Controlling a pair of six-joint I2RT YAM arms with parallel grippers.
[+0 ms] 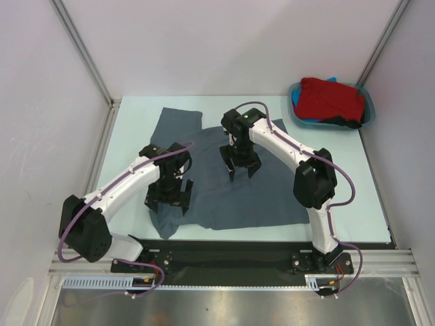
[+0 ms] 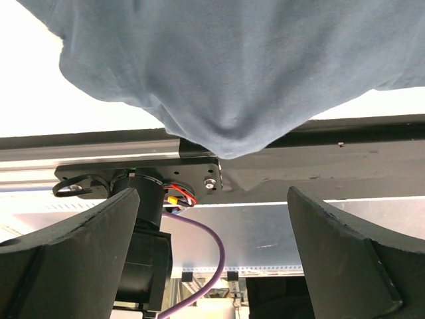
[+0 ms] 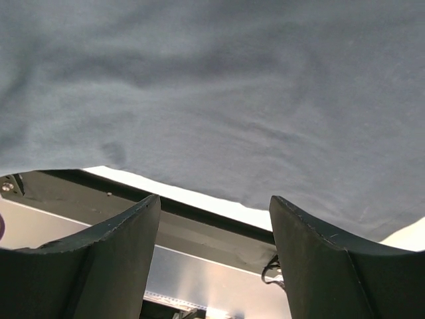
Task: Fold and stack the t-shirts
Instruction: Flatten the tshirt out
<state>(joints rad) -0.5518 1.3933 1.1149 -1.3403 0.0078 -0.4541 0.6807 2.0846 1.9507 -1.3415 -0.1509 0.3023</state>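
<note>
The left arm [image 1: 126,176] hangs its jaws wide apart and empty over the seven o'clock corner of the grey shirt [image 1: 207,142], which lies spread flat in the middle of the bench [image 1: 333,180]. The right arm [image 1: 285,145] has its jaws only partly open, gripping nothing, above the shirt's middle. Off at two o'clock the red shirt [image 1: 331,97] sits bunched in a tub [image 1: 369,103]. Light, limp cloth, I'd say — it will sag and slide, so pinch a hem or corner — not the flat middle.
</note>
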